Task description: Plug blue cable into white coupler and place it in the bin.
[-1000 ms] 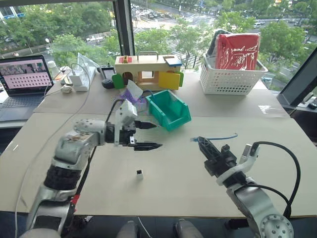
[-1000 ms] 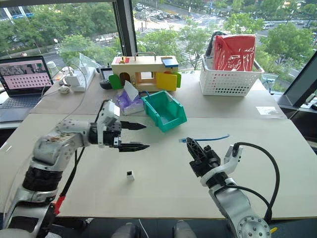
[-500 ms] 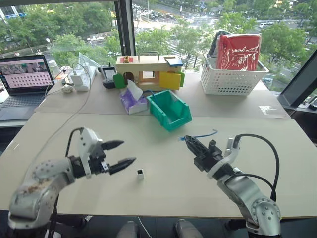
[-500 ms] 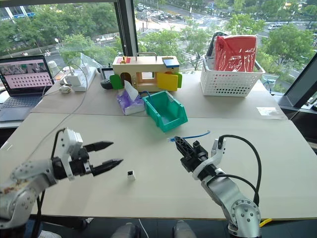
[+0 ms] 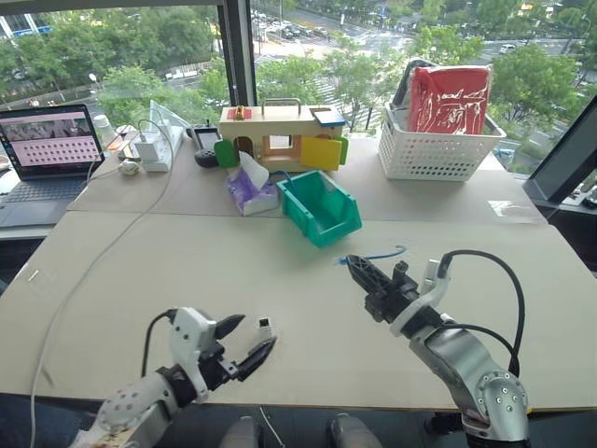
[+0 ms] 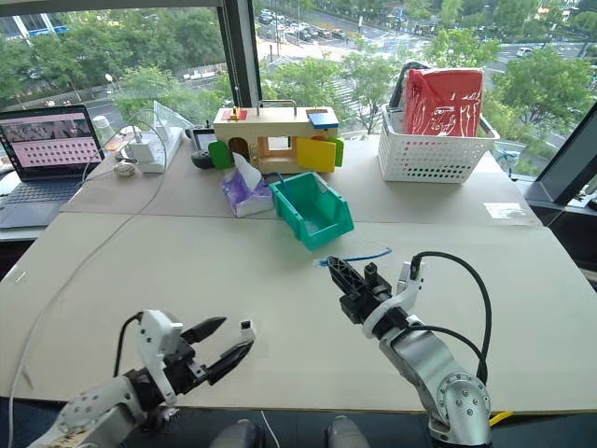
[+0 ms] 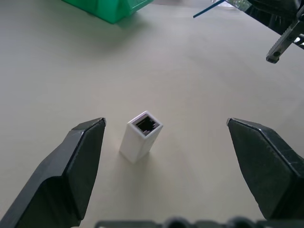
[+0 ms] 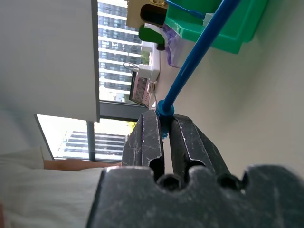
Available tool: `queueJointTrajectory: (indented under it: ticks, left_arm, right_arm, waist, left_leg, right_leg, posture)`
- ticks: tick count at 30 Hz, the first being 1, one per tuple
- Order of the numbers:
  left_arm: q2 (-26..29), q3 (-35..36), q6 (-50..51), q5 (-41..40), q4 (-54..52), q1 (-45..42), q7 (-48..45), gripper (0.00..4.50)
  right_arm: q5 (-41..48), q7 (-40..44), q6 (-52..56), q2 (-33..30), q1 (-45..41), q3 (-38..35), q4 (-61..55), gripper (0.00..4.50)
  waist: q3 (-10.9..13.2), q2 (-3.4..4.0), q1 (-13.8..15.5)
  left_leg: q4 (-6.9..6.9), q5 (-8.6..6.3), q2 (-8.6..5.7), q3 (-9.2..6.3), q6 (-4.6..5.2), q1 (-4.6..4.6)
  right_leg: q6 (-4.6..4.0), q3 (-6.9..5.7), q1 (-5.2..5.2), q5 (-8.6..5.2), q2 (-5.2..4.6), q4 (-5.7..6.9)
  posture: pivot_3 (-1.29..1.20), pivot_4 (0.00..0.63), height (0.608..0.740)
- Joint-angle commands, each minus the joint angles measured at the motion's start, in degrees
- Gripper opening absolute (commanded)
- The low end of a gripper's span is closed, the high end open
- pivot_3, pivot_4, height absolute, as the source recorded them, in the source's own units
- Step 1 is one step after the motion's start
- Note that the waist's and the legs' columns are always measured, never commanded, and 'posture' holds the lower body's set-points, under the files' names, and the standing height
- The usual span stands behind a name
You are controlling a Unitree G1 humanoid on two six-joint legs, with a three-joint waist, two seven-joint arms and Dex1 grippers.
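1. Table [image 5: 140,271]: wide, matte beige top.
2. Bin [image 5: 322,207]: teal-green glossy plastic, sloped cut-away front; sits far side of table, well apart from both grippers.
3. Right gripper [image 5: 354,266]: black fingers pressed together on blue cable [image 5: 384,253], a thin smooth cord arcing from the tips.
4. Left gripper [image 5: 250,338]: black tapered fingers spread wide.
5. White coupler [image 7: 140,136]: tiny boxy block, upright on table, dark port up; lies btwn left fingers, touching neither.
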Motion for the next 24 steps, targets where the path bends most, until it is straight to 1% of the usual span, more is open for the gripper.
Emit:
queueJointTrajectory:
  ticks: [1,9,13,16,19,24]
  left_arm:
    - [-0.93,-3.04,0.24,1.23,-0.02,-1.75,3.30,4.40]
    - [-2.68,-7.49,5.82,4.38,-0.28,-4.06,12.98,4.40]
    - [-2.16,-9.42,7.60,6.35,-1.15,-3.74,15.67,4.40]
    - [-0.78,-12.33,10.80,9.17,-1.95,-4.63,18.25,4.40]
    - [0.32,-14.98,16.76,10.98,-3.41,-6.19,21.08,4.40]
    - [-0.71,-14.89,23.12,12.42,-4.74,-7.38,24.90,4.40]
  right_arm:
    - [1.06,-0.35,-0.64,-0.64,0.68,-1.60,-4.21,0.00]
    - [1.05,-2.39,-1.41,-2.41,3.89,-2.73,-8.37,0.00]
    - [1.48,-3.50,-1.93,-3.34,5.57,-2.95,-10.33,0.00]
    - [1.55,-4.09,-2.53,-3.72,6.55,-2.77,-11.58,0.00]
    - [1.13,-4.29,-3.31,-3.31,7.23,-2.14,-12.33,0.00]
    - [0.09,-4.42,-4.60,-2.32,8.22,-1.31,-13.17,0.00]
  waist:
    - [-0.02,0.03,-0.17]
    - [-0.05,0.09,-0.12]
    - [-0.06,0.09,-0.13]
    - [-0.06,0.10,-0.12]
    - [-0.08,0.14,-0.10]
    - [-0.12,0.19,-0.19]
  left_leg:
    - [0.00,0.00,0.01,-0.01,0.00,0.00]
    - [0.00,0.00,0.00,-0.02,0.00,-0.01]
    - [0.00,0.00,0.01,-0.02,0.00,-0.01]
    - [0.00,0.00,0.01,-0.02,0.00,-0.01]
    - [0.00,0.00,0.01,-0.02,0.00,0.00]
    - [0.00,0.00,0.02,-0.02,0.00,0.01]
  right_leg:
    - [0.00,-0.01,0.00,0.00,0.02,0.01]
    - [0.14,0.01,0.00,-0.08,0.04,0.00]
    - [0.14,0.01,-0.01,-0.09,0.05,0.01]
    - [0.14,0.01,-0.01,-0.10,0.04,0.01]
    - [0.13,0.02,0.00,-0.11,0.04,0.00]
    - [0.15,0.02,0.00,-0.11,0.04,0.00]
  posture:
    - [0.00,0.150,0.715]
    - [0.00,0.150,0.715]
    - [0.00,0.150,0.715]
    - [0.00,0.150,0.715]
    - [0.00,0.150,0.715]
    - [0.00,0.150,0.715]
